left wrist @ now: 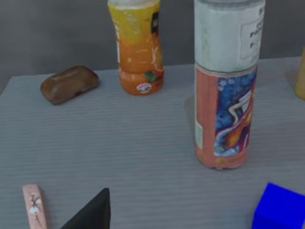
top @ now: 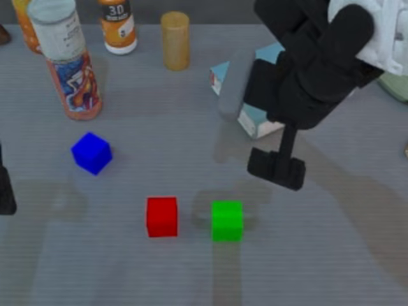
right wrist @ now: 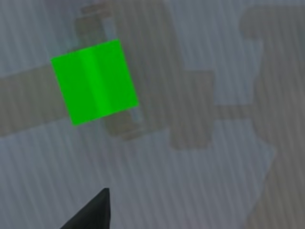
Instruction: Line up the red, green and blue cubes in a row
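The red cube [top: 162, 217] and the green cube [top: 227, 220] sit side by side near the front middle of the table, with a small gap between them. The blue cube [top: 92, 153] lies apart, farther back and to the left; it also shows in the left wrist view [left wrist: 281, 210]. My right gripper [top: 276, 169] hovers open and empty, behind and to the right of the green cube [right wrist: 94, 82]. Only one of its fingertips [right wrist: 97, 212] shows in its wrist view. My left gripper [top: 5, 191] is parked at the table's left edge, open and holding nothing.
A tall printed can [top: 67, 60], an orange bottle [top: 118, 25] and a yellow cylinder [top: 175, 39] stand along the back. A light-blue book [top: 255, 120] lies partly under the right arm. A brown lump [left wrist: 69, 83] and a pink strip [left wrist: 34, 210] lie at the left.
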You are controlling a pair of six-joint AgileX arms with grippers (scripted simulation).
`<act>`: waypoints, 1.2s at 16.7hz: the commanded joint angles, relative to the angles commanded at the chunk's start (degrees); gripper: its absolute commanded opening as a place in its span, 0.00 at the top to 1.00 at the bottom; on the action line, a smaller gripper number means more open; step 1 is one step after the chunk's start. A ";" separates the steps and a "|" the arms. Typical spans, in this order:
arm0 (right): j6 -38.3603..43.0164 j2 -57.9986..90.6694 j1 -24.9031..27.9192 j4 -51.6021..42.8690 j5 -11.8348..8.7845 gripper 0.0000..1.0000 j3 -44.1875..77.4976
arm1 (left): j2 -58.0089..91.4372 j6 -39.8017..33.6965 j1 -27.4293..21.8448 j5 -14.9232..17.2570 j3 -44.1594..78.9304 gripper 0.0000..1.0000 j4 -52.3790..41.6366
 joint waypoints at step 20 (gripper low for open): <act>35.84 -99.80 -35.47 56.12 1.52 0.00 -86.27 | 99.58 17.48 -10.54 0.00 79.09 0.00 -53.87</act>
